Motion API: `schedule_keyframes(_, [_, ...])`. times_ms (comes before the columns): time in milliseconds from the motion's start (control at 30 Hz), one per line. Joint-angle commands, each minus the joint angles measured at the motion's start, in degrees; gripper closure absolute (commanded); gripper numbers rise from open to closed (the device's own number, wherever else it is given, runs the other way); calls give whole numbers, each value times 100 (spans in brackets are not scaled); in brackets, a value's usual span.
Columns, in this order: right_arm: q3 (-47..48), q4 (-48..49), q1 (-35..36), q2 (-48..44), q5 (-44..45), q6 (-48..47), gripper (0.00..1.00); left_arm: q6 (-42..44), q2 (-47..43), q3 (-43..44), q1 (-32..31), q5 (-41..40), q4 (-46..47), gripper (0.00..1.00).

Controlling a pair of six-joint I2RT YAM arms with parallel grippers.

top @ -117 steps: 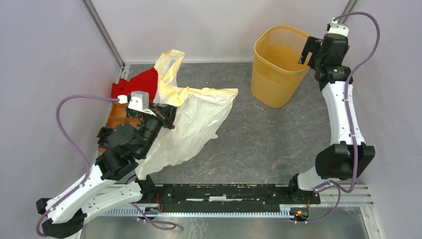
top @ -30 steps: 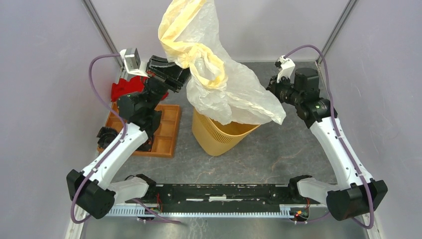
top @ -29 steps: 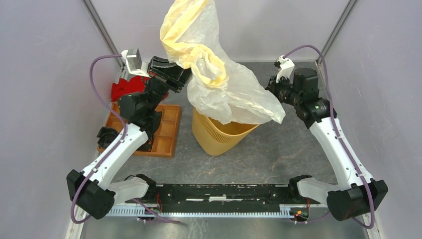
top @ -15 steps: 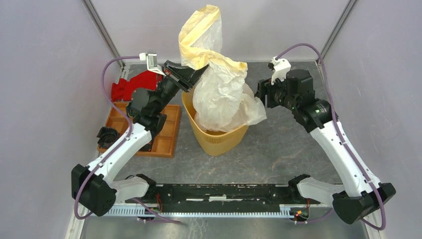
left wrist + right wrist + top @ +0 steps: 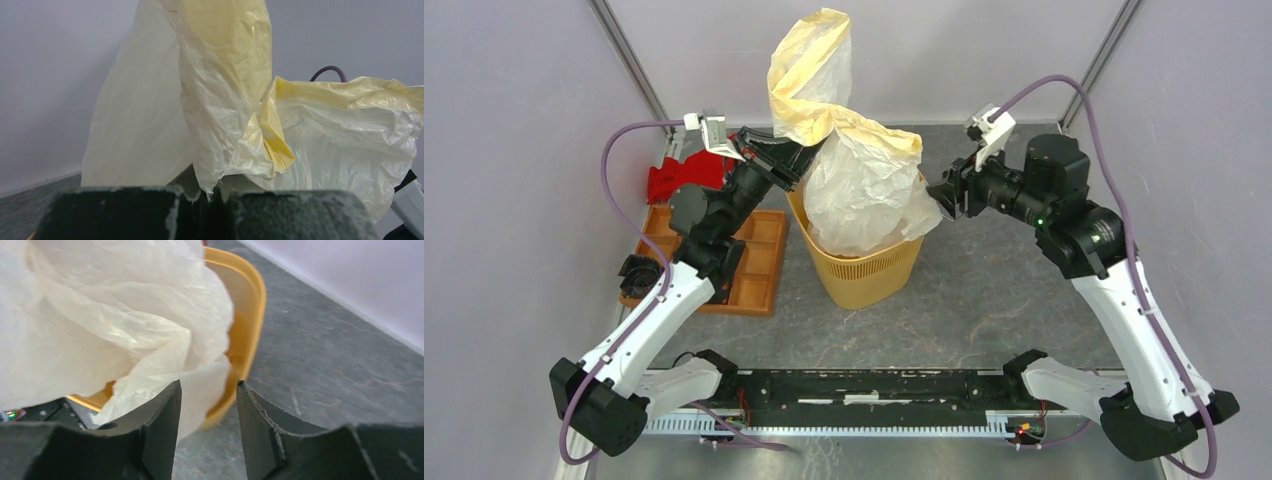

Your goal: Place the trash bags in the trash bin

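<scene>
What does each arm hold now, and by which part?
The left fingers pinch the trash bag by a twisted yellowish fold; the right fingers, open, hold nothing.

No writing, label, brand or number is legible on anything here.

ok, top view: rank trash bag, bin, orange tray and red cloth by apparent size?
1. trash bag: largest, though it is nearer the camera.
2-3. trash bin and orange tray: look alike and both are partly covered, so not ranked.
4. red cloth: smallest.
</scene>
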Motion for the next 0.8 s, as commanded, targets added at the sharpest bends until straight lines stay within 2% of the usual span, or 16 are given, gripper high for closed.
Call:
schedule_keyframes(0, [-410,893,367,197,-783,407,53,279,-59,189,-12,-141,-161,98])
schedule_keyframes(67, [-593,1160,721,330,-744,522,57,264,-78,179,-10,-168,-182,98])
schedule_keyframes(133, [-575,1195,1080,568,-265,525,60,243,-91,187,-10,-173,-210,98])
schedule_keyframes(333, [-212,1030,1914,1666,2222,519,75,102,-176,151,-11,-203,-278,98])
schedule_keyframes(400, [-326,1193,1973,1933,2553,700,75,85,-269,54,-13,-333,-372,98])
schedule_keyframes(533, [-600,1358,1971,2033,2704,909,71,150,-439,-82,-10,-313,-552,98])
schedule_keyframes(600, [-686,1378,1948,1850,2817,852,67,196,-509,-125,-11,-191,-723,95])
schedule_keyframes(767, [-810,1403,1795,1717,2383,689,40,113,-669,-259,-1,-303,-1432,91])
